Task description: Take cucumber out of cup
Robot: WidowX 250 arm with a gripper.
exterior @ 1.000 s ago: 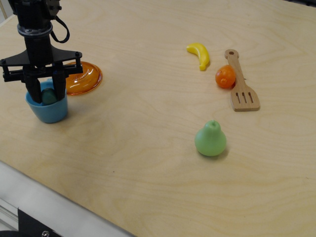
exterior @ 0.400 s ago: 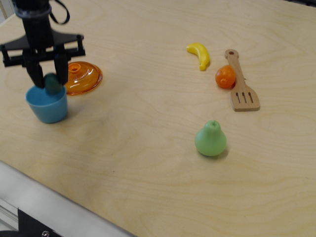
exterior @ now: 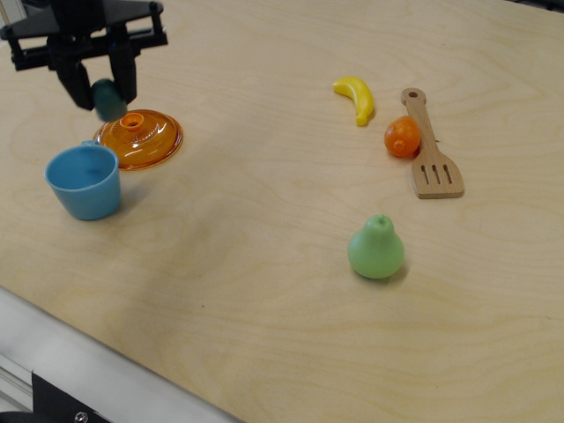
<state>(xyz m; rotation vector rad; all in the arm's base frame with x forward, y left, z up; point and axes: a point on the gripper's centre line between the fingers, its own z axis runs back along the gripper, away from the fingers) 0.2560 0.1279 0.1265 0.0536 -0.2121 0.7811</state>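
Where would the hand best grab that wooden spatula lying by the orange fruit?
Probably the narrow handle, near its middle. The wooden spatula lies flat, handle pointing away and the slotted blade nearer the camera. Coming straight down, fingers either side of the handle, looks best. Grip above the orange fruit, which sits right beside the lower handle; the blade looks too wide.
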